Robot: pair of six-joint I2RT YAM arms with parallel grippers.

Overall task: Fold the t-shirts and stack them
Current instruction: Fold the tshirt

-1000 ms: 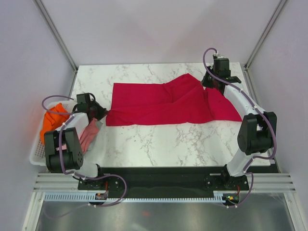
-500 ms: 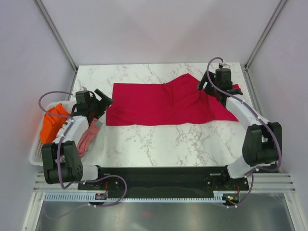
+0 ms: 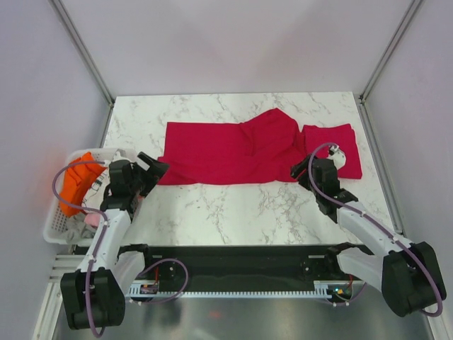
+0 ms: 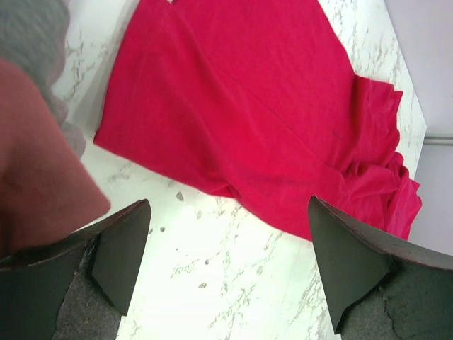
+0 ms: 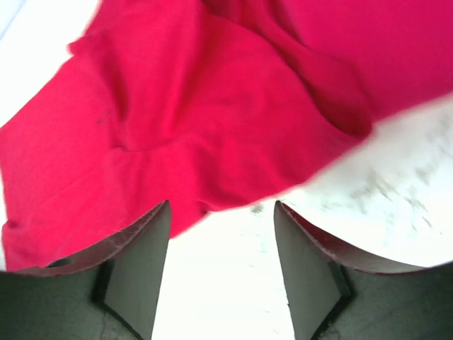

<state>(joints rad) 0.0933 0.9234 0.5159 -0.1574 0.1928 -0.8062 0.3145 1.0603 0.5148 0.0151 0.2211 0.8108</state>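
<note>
Spreading over the far half of the white marble-patterned table [image 3: 233, 212] is the crimson-red short-sleeved t-shirt [image 3: 219, 152] of soft cloth. It lies as a wide band, smooth on its left half and bunched into a ridge right of its middle. A flatter red panel sits at its right end; whether that is a tucked sleeve or a second shirt I cannot tell.

Well to the left of the shirt stands a white plastic basket [image 3: 51, 230] with orange cloth [image 3: 74, 185] in it, and pale pink and grey cloth [image 4: 39, 191] nearer the shirt.

The left gripper [image 3: 150, 167] hovers just beside the shirt's near left corner, jaws wide apart and empty. The right gripper [image 3: 303, 168] hovers at the shirt's near edge below the ridge, jaws also apart, with nothing between them.

By my reading the fold is only part done and nothing is stacked. The next move calls for each gripper to pinch the shirt's near edge cleanly, a single layer at the left corner, then flatten the ridge before folding.
</note>
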